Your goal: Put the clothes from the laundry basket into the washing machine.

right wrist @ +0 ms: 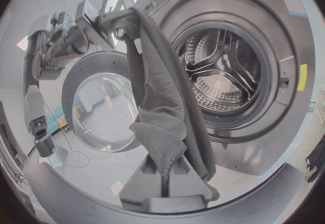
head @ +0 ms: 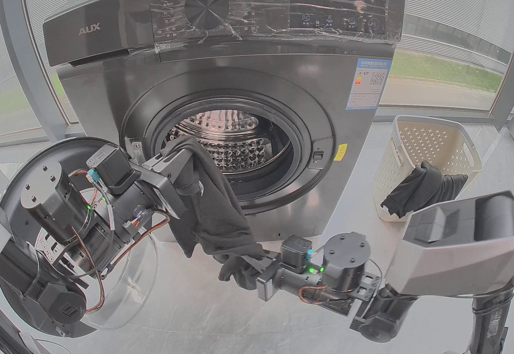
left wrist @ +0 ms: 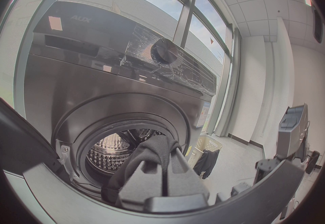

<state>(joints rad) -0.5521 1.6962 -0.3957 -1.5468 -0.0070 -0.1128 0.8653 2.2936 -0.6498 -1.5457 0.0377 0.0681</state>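
Observation:
A dark garment (head: 214,210) hangs stretched between both grippers in front of the washing machine (head: 230,103), whose drum (head: 230,143) stands open. My left gripper (head: 179,160) is shut on the garment's upper end (left wrist: 155,150), level with the drum's left rim. My right gripper (head: 251,264) is shut on the lower end (right wrist: 162,146), below the door opening. A white laundry basket (head: 428,151) stands on the floor to the right of the machine. Another dark piece of clothing (head: 423,186) drapes over the basket's front edge.
The machine's round glass door (head: 107,264) hangs swung open at the lower left, behind my left arm. Pale floor (head: 342,210) lies between the machine and the basket. Windows (head: 455,23) run behind the machine.

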